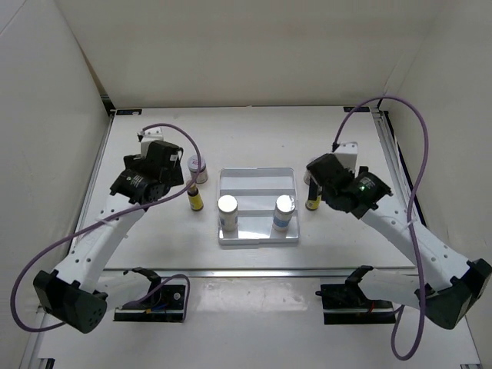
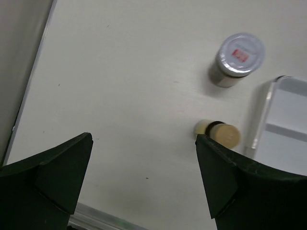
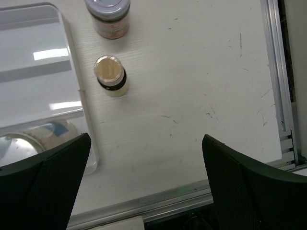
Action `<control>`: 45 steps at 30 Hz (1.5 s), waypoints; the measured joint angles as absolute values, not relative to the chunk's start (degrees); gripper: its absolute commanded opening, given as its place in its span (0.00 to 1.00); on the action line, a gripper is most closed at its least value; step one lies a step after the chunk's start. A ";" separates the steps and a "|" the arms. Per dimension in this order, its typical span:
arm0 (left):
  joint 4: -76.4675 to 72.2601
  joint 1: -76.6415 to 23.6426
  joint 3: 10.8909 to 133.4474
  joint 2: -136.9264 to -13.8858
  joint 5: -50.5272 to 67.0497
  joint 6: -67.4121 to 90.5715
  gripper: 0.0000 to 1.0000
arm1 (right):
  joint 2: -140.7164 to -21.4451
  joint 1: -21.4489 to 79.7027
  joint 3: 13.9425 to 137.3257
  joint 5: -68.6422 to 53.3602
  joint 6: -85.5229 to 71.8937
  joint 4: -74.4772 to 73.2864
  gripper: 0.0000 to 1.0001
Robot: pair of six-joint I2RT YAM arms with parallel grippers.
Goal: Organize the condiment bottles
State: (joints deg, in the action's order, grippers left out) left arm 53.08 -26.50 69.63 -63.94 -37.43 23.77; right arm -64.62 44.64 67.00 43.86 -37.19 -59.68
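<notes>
the bench, as seen from the room. a white rectangular divided tray sits at centre. two white cylindrical bottles with silver caps stand upright in its near compartment, the left cylinder and the right cylinder.

four more stand outside it on the bench. left of the tray: a slim yellow bottle with a brown cap, near the tray's left wall, and a squat white-lidded jar with a red mark farther back. right of the tray: a second slim yellow brown-capped bottle and behind it a second squat jar, mostly hidden from above but plain in the right wrist view.

left gripper: fingers spread wide, nothing between them. right gripper: likewise wide apart, holding nothing.

the relation that matters: in the left wrist view the left yellow bottle shows cap to the right, long axis across the view. it is not in the gap but off to one side, at the tip of the finger nearer the tray; the jar lies beyond it. the left gripper is nearer this pair, the right gripper nearer the other, whose yellow bottle stands well ahead of its fingers, on the tray side.

judged from this, taking the left yellow bottle calls for a sideways shift toward the tray first; the tray wall stands close on that side.
</notes>
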 measured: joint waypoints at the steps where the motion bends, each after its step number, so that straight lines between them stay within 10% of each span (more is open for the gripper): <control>1: 52.36 -25.06 67.59 -64.29 -37.21 23.53 1.00 | -64.42 41.82 67.33 42.35 -35.70 -59.05 1.00; 19: 45.87 -14.31 61.36 -63.05 -30.81 22.06 1.00 | -75.77 23.64 70.87 23.16 -24.56 -51.11 0.86; 45: 45.78 -14.31 61.36 -63.96 -28.51 21.43 1.00 | -81.14 24.01 70.76 18.28 -24.36 -47.24 0.00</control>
State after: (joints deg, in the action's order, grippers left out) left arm 45.78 -14.31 61.36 -63.96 -28.51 21.43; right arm -81.14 24.01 70.76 18.28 -24.36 -47.24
